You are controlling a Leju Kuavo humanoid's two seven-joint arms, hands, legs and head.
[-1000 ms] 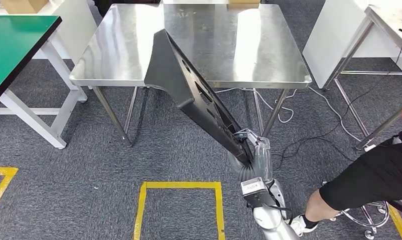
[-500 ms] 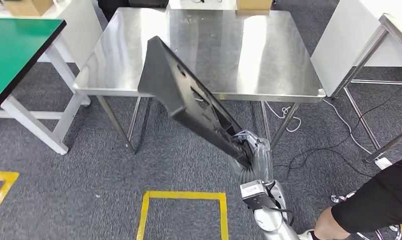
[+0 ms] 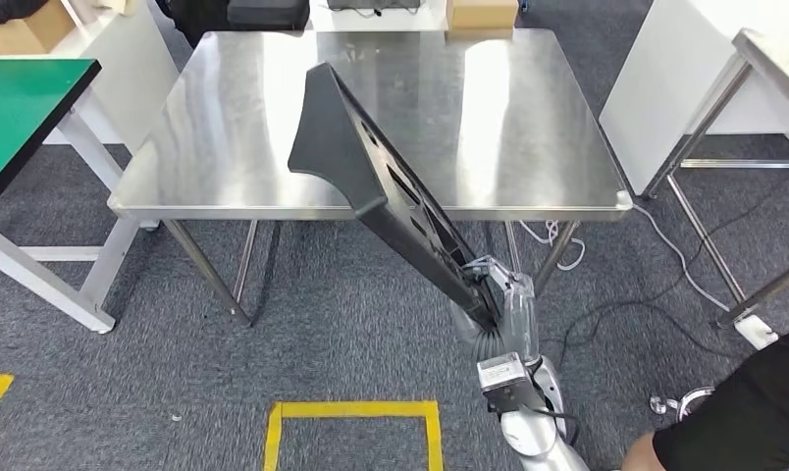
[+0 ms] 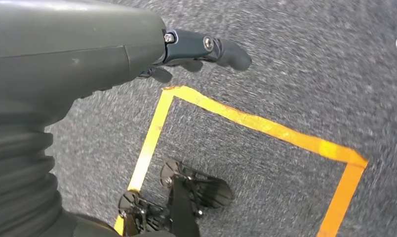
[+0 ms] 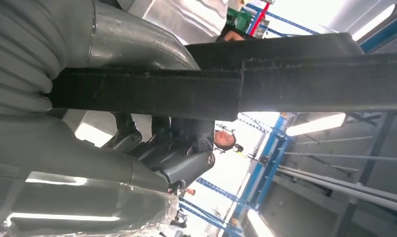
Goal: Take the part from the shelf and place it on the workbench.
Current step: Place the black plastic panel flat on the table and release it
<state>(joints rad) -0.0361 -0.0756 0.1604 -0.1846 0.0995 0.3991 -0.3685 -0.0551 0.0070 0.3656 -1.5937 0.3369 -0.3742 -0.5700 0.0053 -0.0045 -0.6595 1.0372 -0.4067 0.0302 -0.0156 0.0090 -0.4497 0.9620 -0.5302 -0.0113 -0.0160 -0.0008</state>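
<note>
The head view looks down from high up at the shiny worktop (image 3: 273, 118) and grey carpet (image 3: 351, 324). The left wrist view looks straight down, close to that same carpet and its yellow tape (image 4: 265, 129). The right wrist view sits very close, looking up at ceiling lights (image 5: 315, 123).

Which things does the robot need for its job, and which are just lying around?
For the job:
- long black plastic part, held up by the right robot hand
- shiny steel workbench, where it goes

Just lying around:
- green-topped table
- brown cardboard box
- yellow tape square on the grey carpet
- white cables under the bench
</note>
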